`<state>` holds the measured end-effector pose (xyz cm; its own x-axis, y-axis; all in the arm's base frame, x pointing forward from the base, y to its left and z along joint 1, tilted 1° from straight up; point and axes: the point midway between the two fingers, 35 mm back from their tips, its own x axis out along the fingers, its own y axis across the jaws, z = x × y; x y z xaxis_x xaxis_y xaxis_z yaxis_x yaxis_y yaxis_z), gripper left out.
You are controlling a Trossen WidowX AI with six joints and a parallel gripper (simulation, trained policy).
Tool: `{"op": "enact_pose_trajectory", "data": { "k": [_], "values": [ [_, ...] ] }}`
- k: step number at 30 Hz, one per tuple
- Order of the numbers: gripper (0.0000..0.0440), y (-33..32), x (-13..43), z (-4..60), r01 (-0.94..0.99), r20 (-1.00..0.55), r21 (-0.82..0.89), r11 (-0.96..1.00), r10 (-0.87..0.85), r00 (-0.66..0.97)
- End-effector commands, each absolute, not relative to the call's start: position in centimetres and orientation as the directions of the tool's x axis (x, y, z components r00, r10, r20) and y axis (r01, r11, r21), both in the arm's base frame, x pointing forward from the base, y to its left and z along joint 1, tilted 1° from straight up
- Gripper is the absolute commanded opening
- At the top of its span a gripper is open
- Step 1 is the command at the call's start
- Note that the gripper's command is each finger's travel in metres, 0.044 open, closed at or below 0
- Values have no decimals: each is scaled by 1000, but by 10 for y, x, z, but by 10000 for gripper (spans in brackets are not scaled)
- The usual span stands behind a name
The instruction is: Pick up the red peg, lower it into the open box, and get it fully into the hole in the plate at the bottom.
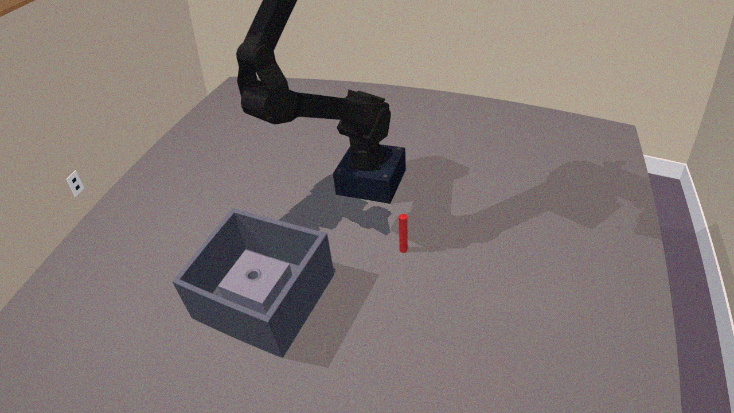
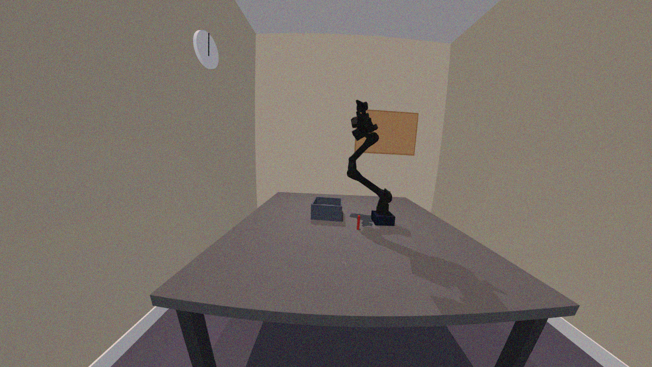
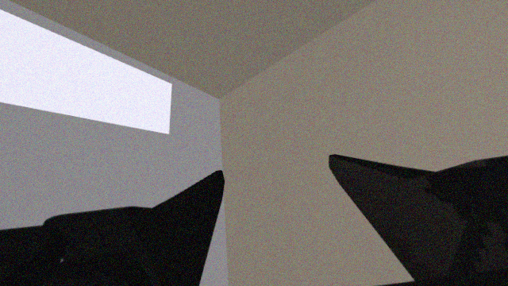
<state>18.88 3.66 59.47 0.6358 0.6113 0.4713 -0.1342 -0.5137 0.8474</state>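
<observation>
The red peg (image 1: 403, 234) (image 2: 358, 223) stands upright on the table, between the box and the arm's base. The open grey box (image 1: 303, 297) (image 2: 326, 212) stands on the table to the left of the peg. Inside it, in the top view, lies a pale plate (image 1: 274, 261) with a round hole (image 1: 253, 275); the hole looks empty. My gripper (image 3: 275, 168) is open, with nothing between its fingers in the wrist view. It is raised high above the table, far from the peg, and is out of view in the top view.
The arm's dark base (image 1: 362, 187) (image 2: 382, 218) stands on the table (image 1: 487, 328) (image 2: 273, 273) behind the peg. The box walls rise around the plate. The wrist view shows walls and the ceiling with a bright light panel.
</observation>
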Motion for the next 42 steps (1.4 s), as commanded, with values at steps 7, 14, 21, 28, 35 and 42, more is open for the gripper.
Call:
{"op": "enact_pose_trajectory", "data": {
  "k": [7,14,21,28,35,42],
  "values": [
    [440,34,162,601,-333,504,862,-381,584,636],
    [440,48,126,605,-515,541,827,-227,574,615],
    [440,78,97,598,-651,544,758,-42,591,595],
    [440,111,84,578,-725,505,669,164,615,605],
    [440,158,82,543,-755,411,555,349,674,614],
    [440,199,100,487,-725,229,462,511,721,654]
  ]
}}
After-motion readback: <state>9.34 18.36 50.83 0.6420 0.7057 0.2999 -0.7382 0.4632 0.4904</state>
